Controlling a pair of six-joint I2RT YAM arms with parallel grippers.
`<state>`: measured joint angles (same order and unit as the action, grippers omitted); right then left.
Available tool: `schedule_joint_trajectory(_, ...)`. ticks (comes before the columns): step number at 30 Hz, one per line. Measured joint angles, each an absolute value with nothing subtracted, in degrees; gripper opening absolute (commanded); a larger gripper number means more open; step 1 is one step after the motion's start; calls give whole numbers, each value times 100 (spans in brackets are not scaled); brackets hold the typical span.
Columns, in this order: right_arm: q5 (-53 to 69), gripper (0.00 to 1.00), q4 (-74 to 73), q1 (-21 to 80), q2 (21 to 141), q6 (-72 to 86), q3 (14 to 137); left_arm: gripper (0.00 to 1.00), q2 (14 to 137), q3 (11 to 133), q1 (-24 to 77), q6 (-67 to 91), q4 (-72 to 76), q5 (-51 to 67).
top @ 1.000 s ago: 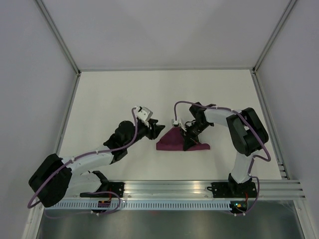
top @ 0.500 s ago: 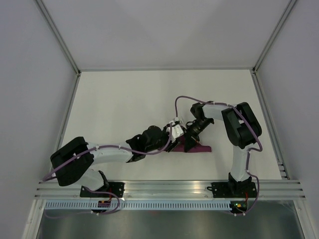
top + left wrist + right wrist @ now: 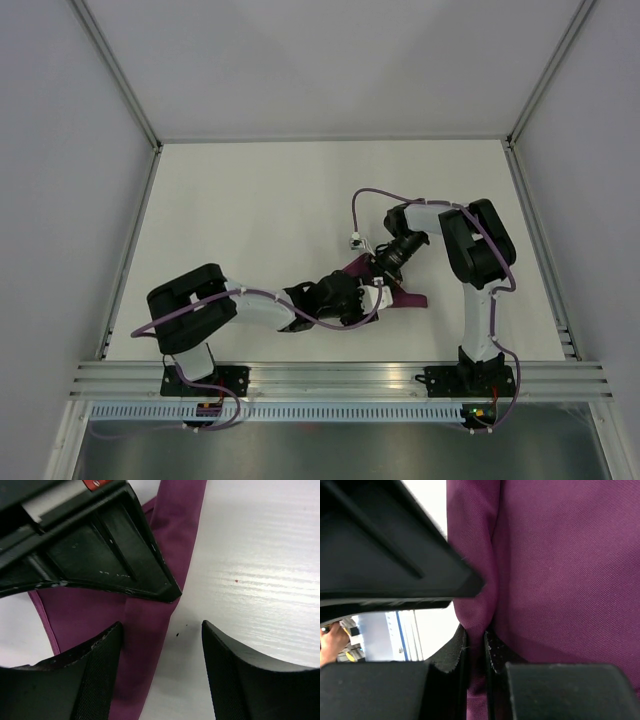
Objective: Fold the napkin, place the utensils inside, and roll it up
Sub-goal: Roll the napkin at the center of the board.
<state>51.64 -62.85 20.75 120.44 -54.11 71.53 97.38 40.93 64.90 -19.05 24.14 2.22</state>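
Observation:
The magenta-purple napkin (image 3: 409, 298) lies bunched near the table's front middle. It fills the right wrist view (image 3: 560, 570) and runs as a folded strip through the left wrist view (image 3: 145, 630). My right gripper (image 3: 377, 272) is shut on a pinched fold of the napkin (image 3: 476, 630). My left gripper (image 3: 379, 294) is open right beside it; its left finger (image 3: 95, 665) is over the cloth and its right finger (image 3: 235, 670) is over bare table. The right gripper's black body (image 3: 100, 550) sits just ahead of the left fingers. The utensils are out of view.
The white table (image 3: 250, 200) is fenced by a metal frame and white walls. An aluminium rail (image 3: 340, 375) carrying both arm bases runs along the near edge. The two arms crowd together over the napkin.
My left arm has swung right, from left of the napkin to its near edge beside the right gripper. The right gripper stays shut on the cloth, which now looks more bunched.

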Motion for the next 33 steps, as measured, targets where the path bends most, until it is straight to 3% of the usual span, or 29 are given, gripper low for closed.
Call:
schedule_joint_trajectory(12, 5151, 2, -6567, 2018, 12245, -5439, 7319, 68, 10202, 4182, 6766, -2473, 2936, -421)
schedule_joint_trajectory(15, 5144, 3, -6676, 2012, 12317, -5468, 7397, 60, 10300, 4287, 6781, -2532, 2926, -438)
schedule_joint_trajectory(19, 5096, 4, -6785, 1997, 12368, -5496, 7467, 28, 10471, 4501, 6788, -2556, 2790, -421)
schedule_joint_trajectory(24, 4947, 17, -6921, 1898, 12372, -5673, 7540, 2, 10567, 4838, 6764, -2696, 2318, -279)
schedule_joint_trajectory(29, 4880, 48, -7074, 1883, 12368, -5686, 7588, 2, 10604, 5072, 6639, -2613, 1929, 102)
schedule_joint_trajectory(33, 4880, 59, -7218, 1861, 12217, -5660, 7612, 2, 10630, 5133, 6453, -2421, 1813, 602)
